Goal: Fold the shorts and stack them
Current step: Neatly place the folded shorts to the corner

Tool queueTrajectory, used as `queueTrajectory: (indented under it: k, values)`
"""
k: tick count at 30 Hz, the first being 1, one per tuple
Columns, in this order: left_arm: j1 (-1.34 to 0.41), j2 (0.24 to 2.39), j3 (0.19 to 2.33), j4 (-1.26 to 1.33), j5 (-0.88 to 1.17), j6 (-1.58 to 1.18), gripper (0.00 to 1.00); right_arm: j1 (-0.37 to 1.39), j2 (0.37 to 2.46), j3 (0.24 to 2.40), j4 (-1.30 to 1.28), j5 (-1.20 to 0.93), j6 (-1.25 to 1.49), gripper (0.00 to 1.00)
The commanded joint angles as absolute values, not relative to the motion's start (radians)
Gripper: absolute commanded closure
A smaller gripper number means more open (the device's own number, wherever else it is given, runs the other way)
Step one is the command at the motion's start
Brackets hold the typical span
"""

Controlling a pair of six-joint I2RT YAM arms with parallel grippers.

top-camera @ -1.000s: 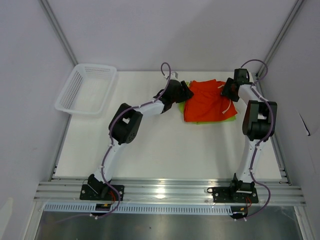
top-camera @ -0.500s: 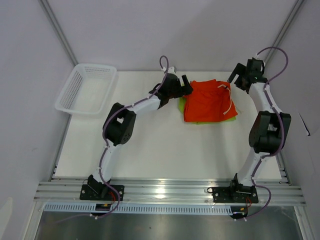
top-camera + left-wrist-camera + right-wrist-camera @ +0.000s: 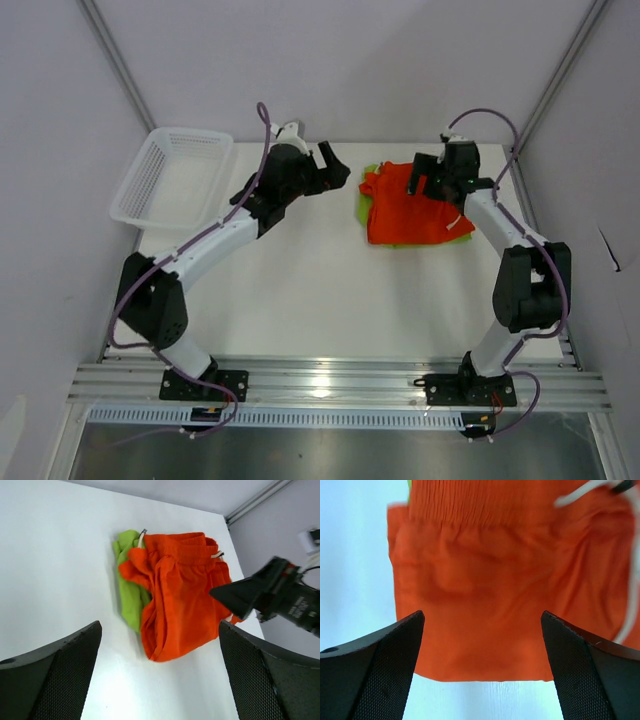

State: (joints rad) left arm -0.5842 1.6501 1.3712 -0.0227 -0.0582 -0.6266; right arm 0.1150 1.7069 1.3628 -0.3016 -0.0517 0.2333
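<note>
The orange shorts (image 3: pixel 412 208) lie folded on top of the lime green shorts (image 3: pixel 364 206) at the back right of the table. Green shows only along the stack's left edge and at its front right corner. My left gripper (image 3: pixel 335 165) is open and empty, raised to the left of the stack and apart from it. In the left wrist view the orange shorts (image 3: pixel 182 600) and green shorts (image 3: pixel 129 587) lie ahead of the open left gripper (image 3: pixel 159 630). My right gripper (image 3: pixel 420 178) hovers open over the stack's back edge. The right gripper (image 3: pixel 482 617) looks down on the orange shorts (image 3: pixel 490 580) and holds nothing.
A white mesh basket (image 3: pixel 130 200) stands at the table's back left corner, close to the left arm's elbow. A white drawstring (image 3: pixel 630 605) lies on the right side of the orange fabric. Grey walls close off the back and sides.
Both grippers opened and let go of the shorts. The left arm swung up and away to the left. The right gripper moved from the stack's right side to above its back edge.
</note>
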Motion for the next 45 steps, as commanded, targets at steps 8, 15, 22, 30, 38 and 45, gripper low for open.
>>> queueTrajectory:
  k: [8, 15, 22, 30, 38, 45]
  values:
    - [-0.58, 1.31, 1.033, -0.126, -0.112, -0.614, 0.01, 0.205, 1.963, 1.448, -0.256, 0.047, 0.088, 0.0]
    - [-0.581, 1.119, 0.882, -0.186, -0.098, -0.614, 0.01, 0.204, 2.238, 1.787, -0.576, 0.135, 0.101, 0.0]
    - [-0.589, 0.985, 0.798, -0.244, -0.054, -0.612, 0.01, 0.131, 2.325, 1.865, -0.68, 0.171, 0.106, 0.01]
    - [-0.594, 0.933, 0.769, -0.29, -0.015, -0.594, 0.01, 0.009, 2.398, 1.968, -0.733, 0.178, 0.005, 0.0]
    - [-0.595, 0.917, 0.765, -0.31, -0.008, -0.584, 0.01, -0.048, 2.471, 2.063, -0.631, 0.247, -0.124, 0.01]
    - [-0.595, 0.957, 0.767, -0.301, -0.008, -0.583, 0.01, -0.061, 2.588, 2.258, -0.623, 0.288, -0.225, 0.01]
